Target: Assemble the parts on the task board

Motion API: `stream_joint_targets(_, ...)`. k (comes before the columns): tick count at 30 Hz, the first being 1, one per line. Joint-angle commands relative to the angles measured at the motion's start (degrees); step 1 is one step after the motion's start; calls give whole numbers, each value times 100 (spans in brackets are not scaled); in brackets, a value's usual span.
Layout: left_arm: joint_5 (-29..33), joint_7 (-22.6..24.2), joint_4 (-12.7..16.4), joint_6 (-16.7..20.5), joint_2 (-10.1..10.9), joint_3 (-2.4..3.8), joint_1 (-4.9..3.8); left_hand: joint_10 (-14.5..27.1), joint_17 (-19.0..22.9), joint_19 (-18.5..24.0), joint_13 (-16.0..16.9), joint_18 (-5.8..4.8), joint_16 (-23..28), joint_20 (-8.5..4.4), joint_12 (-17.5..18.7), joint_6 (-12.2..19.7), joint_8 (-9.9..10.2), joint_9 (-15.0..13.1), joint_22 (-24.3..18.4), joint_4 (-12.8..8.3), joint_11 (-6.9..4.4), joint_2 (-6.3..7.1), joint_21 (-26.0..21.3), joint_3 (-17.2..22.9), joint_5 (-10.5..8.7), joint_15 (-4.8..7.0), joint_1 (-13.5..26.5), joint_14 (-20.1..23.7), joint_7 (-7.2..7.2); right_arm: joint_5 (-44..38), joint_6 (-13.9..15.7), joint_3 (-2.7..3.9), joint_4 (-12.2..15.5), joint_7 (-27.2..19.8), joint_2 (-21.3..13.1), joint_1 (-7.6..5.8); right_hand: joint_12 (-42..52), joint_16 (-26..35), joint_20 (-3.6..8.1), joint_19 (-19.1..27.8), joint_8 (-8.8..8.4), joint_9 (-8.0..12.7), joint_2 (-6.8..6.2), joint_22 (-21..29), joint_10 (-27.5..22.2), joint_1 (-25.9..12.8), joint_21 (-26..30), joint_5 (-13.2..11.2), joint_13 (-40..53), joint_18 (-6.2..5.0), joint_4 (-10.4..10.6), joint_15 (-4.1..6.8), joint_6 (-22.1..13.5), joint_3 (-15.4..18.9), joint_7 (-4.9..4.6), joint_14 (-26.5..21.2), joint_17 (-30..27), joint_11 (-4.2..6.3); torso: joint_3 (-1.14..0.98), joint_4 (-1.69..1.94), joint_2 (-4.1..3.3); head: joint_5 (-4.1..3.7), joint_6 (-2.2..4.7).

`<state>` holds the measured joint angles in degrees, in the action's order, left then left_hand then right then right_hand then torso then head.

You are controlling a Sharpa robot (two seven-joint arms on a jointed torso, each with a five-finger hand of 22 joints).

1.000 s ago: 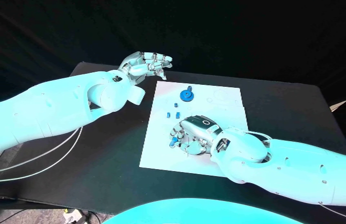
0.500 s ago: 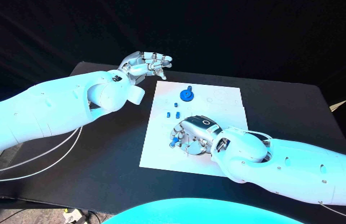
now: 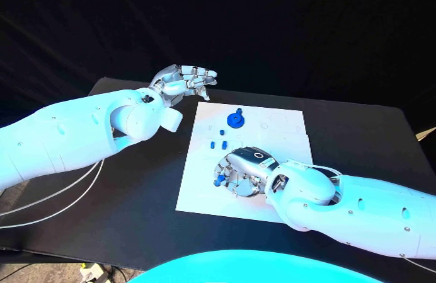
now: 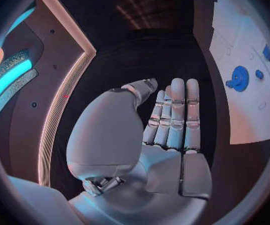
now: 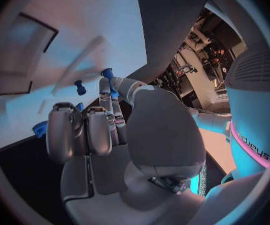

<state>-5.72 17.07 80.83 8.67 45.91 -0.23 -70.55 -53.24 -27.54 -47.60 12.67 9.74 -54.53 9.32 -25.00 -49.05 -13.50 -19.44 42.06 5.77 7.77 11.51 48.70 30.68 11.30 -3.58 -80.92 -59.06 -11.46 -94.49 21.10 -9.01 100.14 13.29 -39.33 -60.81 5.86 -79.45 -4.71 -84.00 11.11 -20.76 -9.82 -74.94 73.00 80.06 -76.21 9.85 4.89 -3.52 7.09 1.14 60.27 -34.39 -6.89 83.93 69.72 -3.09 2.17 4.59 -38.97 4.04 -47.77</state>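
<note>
A: Head view?
B: Task board (image 3: 273, 128) mid-frame on counter (image 3: 363, 138). Right hand (image 3: 244, 169) over its lower half, fingers pinching a small blue part (image 3: 219, 181). Blue disc part (image 3: 235, 120) near board's top.

A: Left wrist view?
B: Left hand (image 4: 166, 135), fingers straight, together, holding nothing; blue disc part (image 4: 238, 78) at right.

A: Right wrist view?
B: Fingers (image 5: 106, 102) pinching small blue part (image 5: 107, 75) above the board (image 5: 72, 40).

Left hand (image 3: 184, 80) hangs raised, palm sideways, fingers straight and together, holding nothing; right hand (image 3: 244, 170) reaches down, fingers curled, pinching something small.

No text, label, number or sign can be read with certainty anywhere.
</note>
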Motion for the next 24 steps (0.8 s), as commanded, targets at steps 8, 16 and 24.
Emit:
stream_joint_targets(8,16,24,19,-97,2,4,-4,47,8,-48,-14,73,43,9,-23,14,23,-6,-13,-10,11,-49,-47,-46,18,-13,15,35,-21,-158,-131,-16,-41,170,70,10,-59,-11,48,-270,290,-430,10,-948,1,-70,-6,18,4,90,-68,21,1,-21,-24,224,-13,-20,1,-1,-3,0,-6)
stream_joint_targets(16,16,24,24,-97,3,4,-4,47,8,-48,-14,73,43,9,-23,14,23,-6,-13,-10,11,-49,-47,-46,18,-13,15,35,-21,-220,-270,-28,-89,303,126,15,-135,-17,18,-266,210,-424,-133,-951,-68,-237,5,13,15,90,-132,-20,-173,-34,-92,223,-19,-71,0,1,-2,-4,-19)
stream_joint_targets(24,16,22,26,-93,8,4,-4,47,8,-48,-14,73,43,9,-23,14,23,-6,-13,-10,11,-49,-47,-46,18,-13,15,35,-21,-230,-258,-36,-92,326,135,21,-165,-27,-8,-261,-58,-319,-374,-952,-97,-482,27,5,73,84,-131,-34,-544,3,-95,218,-26,-79,-2,0,1,-5,-25)
